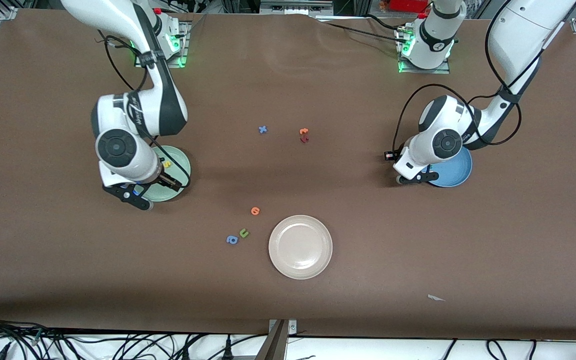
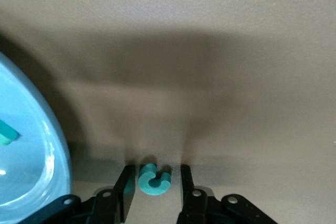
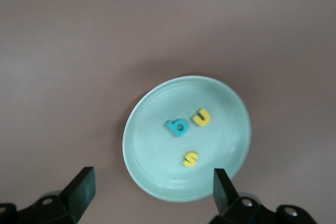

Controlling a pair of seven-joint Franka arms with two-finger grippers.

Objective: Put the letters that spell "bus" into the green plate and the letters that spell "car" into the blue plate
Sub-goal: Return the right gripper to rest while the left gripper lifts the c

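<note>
A teal "c" lies on the table just beside the blue plate, on the side toward the right arm's end. My left gripper is down around it: one finger touches the letter and a narrow gap remains at the other. A teal piece lies in the blue plate. The left hand hides the "c" in the front view. My right gripper hangs wide open and empty over the rim of the green plate. That plate holds a teal "b", a yellow "u" and a yellow "s".
A cream plate sits near the front middle. Beside it lie an orange letter, an olive "u" and a blue letter. Farther back are a blue cross-shaped letter and orange and dark red letters.
</note>
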